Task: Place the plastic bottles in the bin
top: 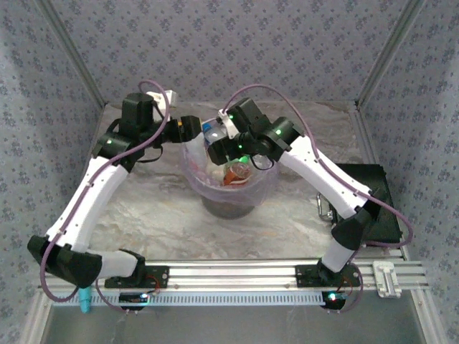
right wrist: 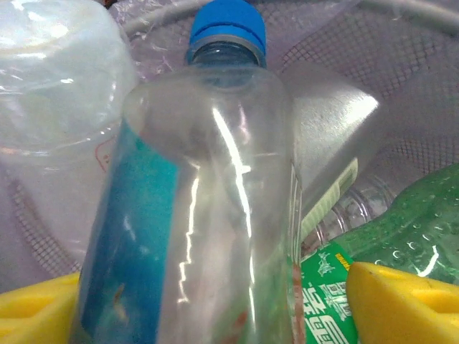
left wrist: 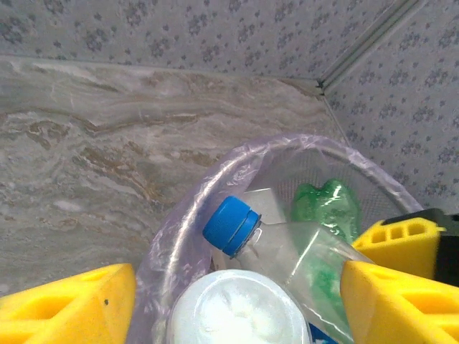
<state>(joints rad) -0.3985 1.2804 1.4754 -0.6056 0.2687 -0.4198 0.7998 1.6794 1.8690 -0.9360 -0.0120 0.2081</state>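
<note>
The blue-capped bottle (right wrist: 208,179) stands straight ahead of the right gripper (right wrist: 215,301), between its yellow pads, long axis running away from the palm: base toward the wrist, cap at the far end. The jaws stand wide. One pad (right wrist: 401,301) is clear of the bottle's wall with a gap showing, while the other pad sits low behind the blue label, and I cannot tell whether it touches. So this looks like a loose cradle and not a clamp. The bottle is already inside the bin (right wrist: 430,43), whose meshed wall and lavender liner rise beyond the fingertips. A green bottle (right wrist: 409,215) lies just past the free pad and a white bottle (right wrist: 57,93) off the other side. The left gripper (left wrist: 240,287) hangs at the bin's rim, also spread wide and gripping nothing, the white bottle's round end directly between its fingers. From that hand the blue-capped bottle lies ahead and toward one finger, slanting across with the cap leaning away. The right hand is plainly the nearer one, so I judge the next move is its own: close the pads on the bottle
</note>
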